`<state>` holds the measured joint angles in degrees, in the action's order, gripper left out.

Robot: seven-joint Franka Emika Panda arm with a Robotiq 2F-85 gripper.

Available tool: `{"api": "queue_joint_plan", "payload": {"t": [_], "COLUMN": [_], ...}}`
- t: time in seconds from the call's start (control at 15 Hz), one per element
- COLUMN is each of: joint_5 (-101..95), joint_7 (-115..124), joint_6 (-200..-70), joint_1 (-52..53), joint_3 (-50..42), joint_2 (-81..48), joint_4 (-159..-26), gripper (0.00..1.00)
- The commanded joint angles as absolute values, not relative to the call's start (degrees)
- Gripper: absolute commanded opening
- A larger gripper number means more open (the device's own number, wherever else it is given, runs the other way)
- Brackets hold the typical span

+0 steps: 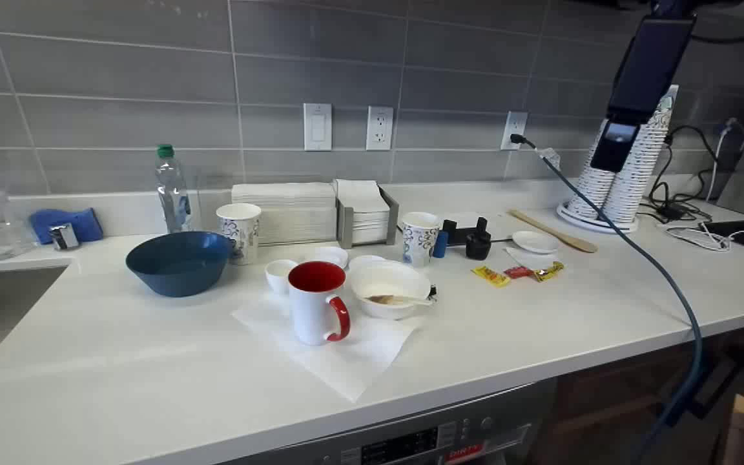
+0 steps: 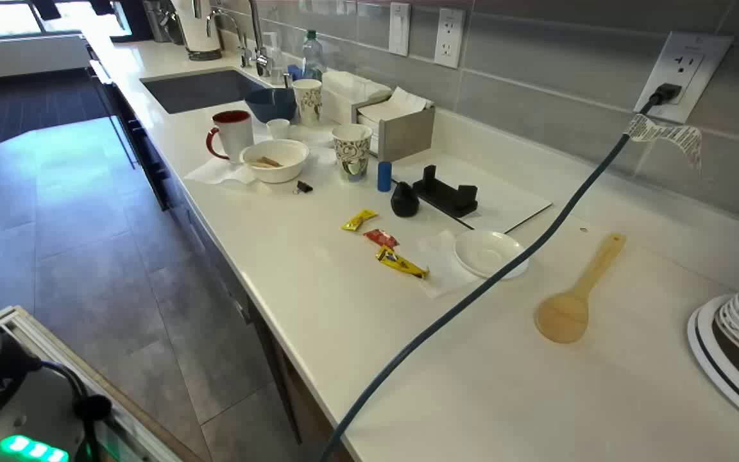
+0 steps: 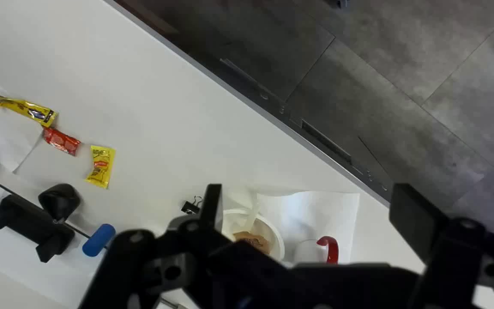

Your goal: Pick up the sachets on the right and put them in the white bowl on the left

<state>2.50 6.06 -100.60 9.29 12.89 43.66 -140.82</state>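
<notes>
The gripper (image 3: 309, 214) hangs higher than the counter (image 1: 540, 323), its jaws spread wide on nothing, apparently ready for a pickup. On it, three sachets (image 1: 518, 272) lie in a loose row, well apart from the white bowl (image 1: 388, 278), which sits upright beside the mug (image 1: 307, 316), presumably to receive them.

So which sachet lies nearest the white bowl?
The yellow sachet at that end of the row; the red sachet and the other yellow sachet lie farther off.
</notes>
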Motion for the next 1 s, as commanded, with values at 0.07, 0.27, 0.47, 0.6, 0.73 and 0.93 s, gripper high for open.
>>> {"api": "queue_joint_plan", "payload": {"t": [0.07, 0.27, 0.47, 0.6, 0.73, 0.93], "joint_5": [2.33, 2.33, 2.33, 2.33, 2.33, 0.72], "joint_7": [6.23, 6.23, 6.23, 6.23, 6.23, 5.72], "joint_6": [-100.48, -100.48, -100.48, -100.48, -100.48, -104.34], "joint_1": [9.58, 9.58, 9.58, 9.58, 9.58, 8.31], "joint_3": [12.69, 12.69, 12.69, 12.69, 12.69, 11.8], "joint_2": [43.59, 43.61, 43.61, 43.61, 43.61, 43.4], "joint_4": [-140.61, -140.61, -140.61, -140.61, -140.61, -140.96], "gripper": [1.0, 1.0, 1.0, 1.0, 1.0, 1.0]}}
